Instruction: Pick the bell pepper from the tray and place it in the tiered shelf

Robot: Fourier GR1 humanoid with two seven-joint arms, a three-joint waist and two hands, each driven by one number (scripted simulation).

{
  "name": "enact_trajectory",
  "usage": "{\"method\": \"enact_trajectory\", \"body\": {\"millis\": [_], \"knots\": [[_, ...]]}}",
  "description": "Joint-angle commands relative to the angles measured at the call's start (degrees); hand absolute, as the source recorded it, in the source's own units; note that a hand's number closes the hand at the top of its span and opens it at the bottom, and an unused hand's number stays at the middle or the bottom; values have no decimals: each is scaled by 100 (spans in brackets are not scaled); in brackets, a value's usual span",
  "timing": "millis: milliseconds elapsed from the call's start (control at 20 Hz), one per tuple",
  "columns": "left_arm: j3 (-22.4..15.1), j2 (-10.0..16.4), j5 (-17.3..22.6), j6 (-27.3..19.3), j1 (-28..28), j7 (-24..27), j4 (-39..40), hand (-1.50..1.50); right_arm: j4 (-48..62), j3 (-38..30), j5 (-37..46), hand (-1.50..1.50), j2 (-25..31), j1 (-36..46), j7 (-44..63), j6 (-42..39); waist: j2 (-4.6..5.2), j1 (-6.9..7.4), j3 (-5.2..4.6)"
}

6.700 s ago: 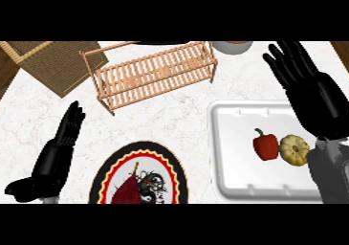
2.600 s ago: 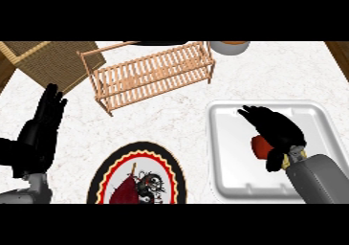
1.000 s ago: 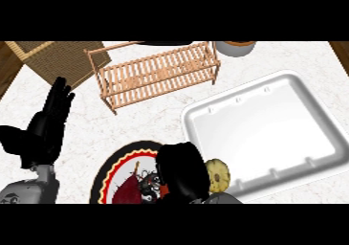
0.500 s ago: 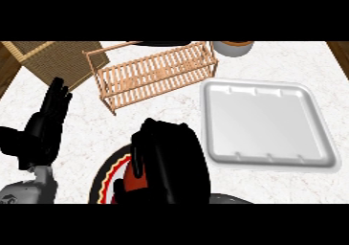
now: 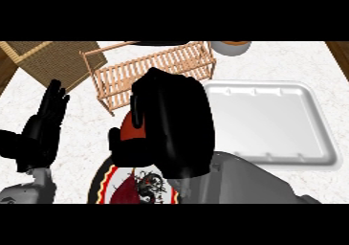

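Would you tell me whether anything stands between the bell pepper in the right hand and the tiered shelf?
Nothing visible does. The bell pepper, held in the right hand, is just in front of the tiered shelf; the hand hides part of its near edge.

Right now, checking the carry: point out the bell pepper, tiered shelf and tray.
bell pepper (image 5: 130,131), head view, red side showing
tiered shelf (image 5: 127,79), head view, wooden slats
tray (image 5: 268,119), head view, bare floor

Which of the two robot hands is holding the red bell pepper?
The right robot hand, in the middle of the view: its fingers curl round the bell pepper. The left robot hand is open and empty, fingers up, at the left.
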State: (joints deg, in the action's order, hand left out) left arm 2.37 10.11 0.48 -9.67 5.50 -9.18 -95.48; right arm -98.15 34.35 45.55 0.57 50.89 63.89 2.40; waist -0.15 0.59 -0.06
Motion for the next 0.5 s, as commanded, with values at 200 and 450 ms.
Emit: {"method": "enact_trajectory", "body": {"millis": [200,450], "knots": [[-124,-84,-35,18,-123,-205,-368,0,1525,-732,-56,150,-55,315,-351,915,29,77,5],[15,-20,2,64,-66,-310,-334,0,2396,-852,-241,150,-55,981,-594,1380,24,76,4]]}}
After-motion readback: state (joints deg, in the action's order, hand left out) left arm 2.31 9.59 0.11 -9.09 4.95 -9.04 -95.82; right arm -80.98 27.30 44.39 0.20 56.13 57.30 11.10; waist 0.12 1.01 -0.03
